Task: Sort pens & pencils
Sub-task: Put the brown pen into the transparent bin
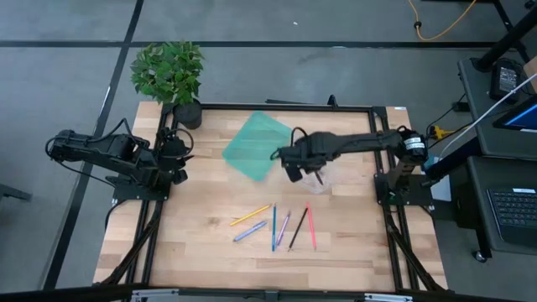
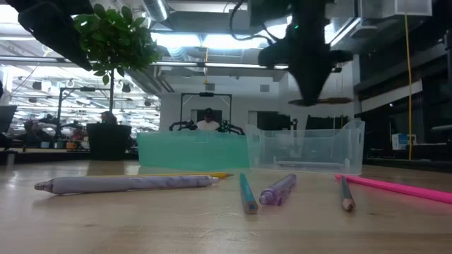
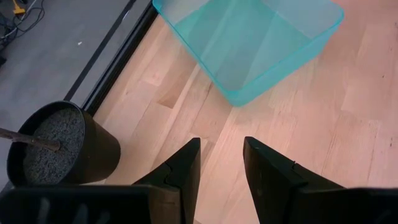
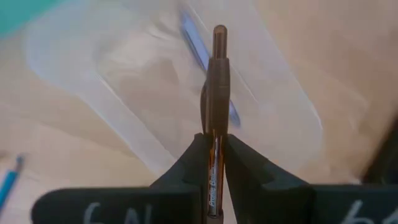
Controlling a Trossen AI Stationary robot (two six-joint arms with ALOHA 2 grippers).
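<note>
Stood on a grey concrete floor [image 1: 75, 84] crossed by dark lines, a pale wooden plank desk [image 1: 210, 252] in a black frame. Beyond, seen low across it: a bright hall with long ceiling strip lights [image 2: 205, 41], distant workstations.

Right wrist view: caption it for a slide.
Right pincer shut on a brown pen above the clear bin, one blue pen already inside.
</note>
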